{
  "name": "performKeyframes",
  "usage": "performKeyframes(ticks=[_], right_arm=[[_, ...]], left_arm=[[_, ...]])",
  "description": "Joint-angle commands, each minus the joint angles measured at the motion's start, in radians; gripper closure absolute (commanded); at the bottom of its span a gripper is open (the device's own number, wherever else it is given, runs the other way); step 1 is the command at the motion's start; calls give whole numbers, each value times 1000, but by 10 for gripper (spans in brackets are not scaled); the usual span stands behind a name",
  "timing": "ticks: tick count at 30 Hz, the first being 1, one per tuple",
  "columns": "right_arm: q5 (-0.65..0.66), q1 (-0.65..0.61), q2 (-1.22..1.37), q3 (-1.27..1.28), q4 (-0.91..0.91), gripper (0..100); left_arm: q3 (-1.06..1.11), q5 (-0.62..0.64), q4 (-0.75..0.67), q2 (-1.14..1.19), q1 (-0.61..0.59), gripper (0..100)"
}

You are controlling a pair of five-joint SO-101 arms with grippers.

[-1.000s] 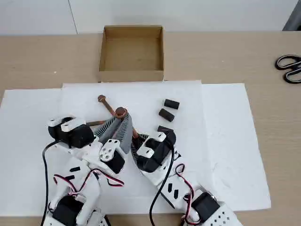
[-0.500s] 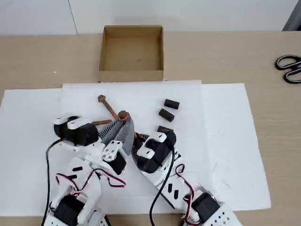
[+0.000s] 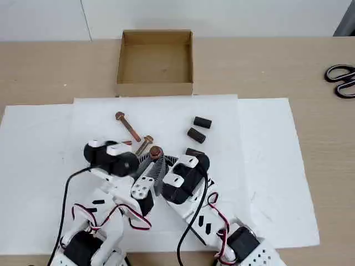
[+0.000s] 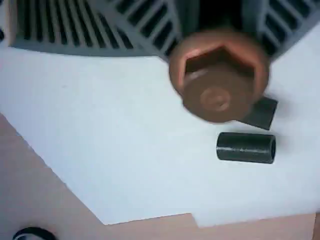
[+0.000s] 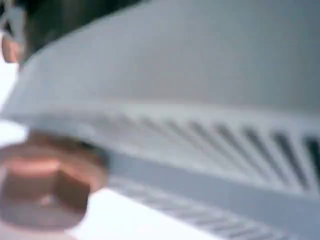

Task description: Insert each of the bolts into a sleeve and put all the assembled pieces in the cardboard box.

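At the near edge of the bench (image 3: 310, 66), both arms are set close together over the white paper sheet (image 3: 266, 166).

Left gripper (image 3: 156, 157): jaws clenched on the held bolt (image 4: 217, 82). In the left wrist view its hexagonal head is seen between the ribbed jaws, with the sheet behind it.

Right gripper (image 3: 178, 166): placed just beside the left one. Whether its jaws are released or clenched cannot be told, as the right wrist view is too smeared.

Progress (judged): nothing is finished. No bolt is seen inside a sleeve, and the cardboard box (image 3: 155, 88) at the far side of the sheet is empty. The first insertion appears to be the step in hand. All assemblies and all transfers to the box are left to do.

Count, near to far:
- Bolts: four. One is held. The first loose bolt (image 3: 144, 145), the second loose bolt (image 3: 128, 126) and the third loose bolt lie on the sheet just beyond the left arm.
- Sleeves: the near sleeve (image 3: 196, 135) and the far sleeve (image 3: 202, 122) lie free beyond the right arm. A dark piece (image 3: 194, 152) against that arm is probably a third.
- Box: one.
- Scissors (image 3: 341, 80): one pair, well apart at the bench's far right.
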Motion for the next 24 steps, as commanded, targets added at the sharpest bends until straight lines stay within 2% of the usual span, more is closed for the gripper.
performKeyframes(ticks=[1, 11, 17, 24], right_arm=[[12, -7, -19, -41, -30, 996], [12, -7, -19, -41, -25, 996], [12, -7, -19, -41, -24, 996], [12, -7, -19, -38, -24, 996]], left_arm=[[1, -55, 38, -8, 51, 995], [-4, -84, 32, -8, 48, 992], [-5, -83, 32, -8, 48, 890], [-47, -84, 32, -6, 32, 874]])
